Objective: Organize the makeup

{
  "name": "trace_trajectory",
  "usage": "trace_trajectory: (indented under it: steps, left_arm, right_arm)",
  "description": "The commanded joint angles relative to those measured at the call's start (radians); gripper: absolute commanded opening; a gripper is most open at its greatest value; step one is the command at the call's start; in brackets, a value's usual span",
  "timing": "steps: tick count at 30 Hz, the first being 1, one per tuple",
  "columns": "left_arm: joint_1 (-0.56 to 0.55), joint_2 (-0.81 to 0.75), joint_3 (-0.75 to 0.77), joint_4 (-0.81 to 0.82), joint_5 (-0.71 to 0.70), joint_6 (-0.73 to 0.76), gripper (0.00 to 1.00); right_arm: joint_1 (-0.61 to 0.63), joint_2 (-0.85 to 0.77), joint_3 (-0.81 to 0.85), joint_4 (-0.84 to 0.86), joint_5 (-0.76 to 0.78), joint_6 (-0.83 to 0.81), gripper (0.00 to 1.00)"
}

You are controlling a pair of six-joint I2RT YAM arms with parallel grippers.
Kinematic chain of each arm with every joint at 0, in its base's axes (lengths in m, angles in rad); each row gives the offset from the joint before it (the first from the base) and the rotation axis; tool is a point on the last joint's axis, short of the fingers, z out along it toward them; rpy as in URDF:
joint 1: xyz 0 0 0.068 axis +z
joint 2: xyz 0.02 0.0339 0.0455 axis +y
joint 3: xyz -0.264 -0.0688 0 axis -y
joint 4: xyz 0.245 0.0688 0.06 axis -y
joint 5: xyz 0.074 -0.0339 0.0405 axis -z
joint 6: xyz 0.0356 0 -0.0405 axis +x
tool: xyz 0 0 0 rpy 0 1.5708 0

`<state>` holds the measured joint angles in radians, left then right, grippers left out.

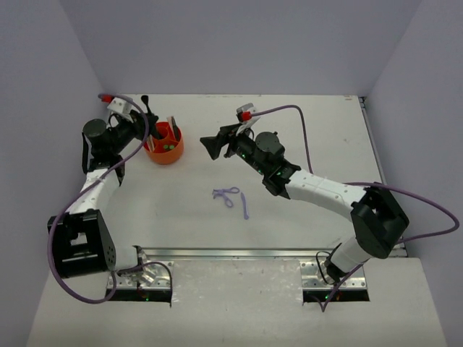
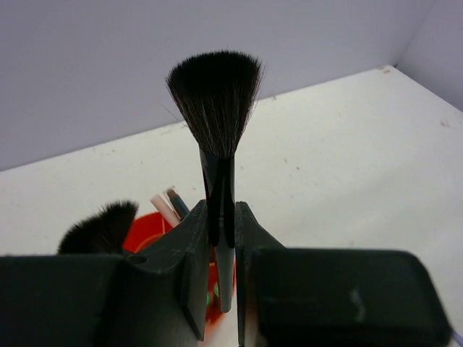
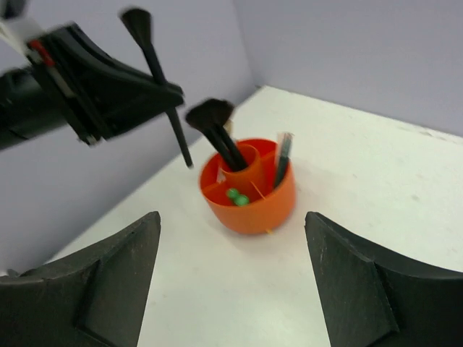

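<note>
I have the left gripper (image 2: 221, 217) pinching a black brush (image 2: 215, 94) by the far-left corner, orange tub (image 2: 145, 230) mostly hidden behind its fingers, right gripper (image 1: 211, 147) spread wide, lilac looped tool (image 1: 226, 194) lying mid-table

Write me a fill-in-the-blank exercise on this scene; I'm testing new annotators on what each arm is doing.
1. The left claw is shut on a black flared-head brush whose bristles point ____.
2. The round plastic divided tub is ____ in colour.
3. The right claw is ____, holding nothing.
4. The lilac looped tool lies on the white table, ____ the tub.
Missing words: up; orange; open; outside.
</note>
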<state>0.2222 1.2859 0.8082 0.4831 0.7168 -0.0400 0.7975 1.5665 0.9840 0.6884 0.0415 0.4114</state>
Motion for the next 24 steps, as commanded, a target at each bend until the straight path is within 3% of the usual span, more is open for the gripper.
trace_trajectory:
  steps: [1, 6, 24]
  left_arm:
    - [-0.001, 0.115, 0.011, 0.423, -0.051, -0.054, 0.00]
    - [-0.006, 0.269, 0.061, 0.507, -0.084, -0.041, 0.00]
    - [-0.068, 0.451, 0.093, 0.474, -0.156, 0.111, 0.00]
  right_arm:
    - [-0.003, -0.043, -0.077, -0.118, 0.090, -0.076, 0.80]
    - [-0.004, -0.053, -0.115, -0.116, 0.111, -0.126, 0.80]
    - [-0.013, -0.128, -0.247, -0.118, 0.191, -0.144, 0.80]
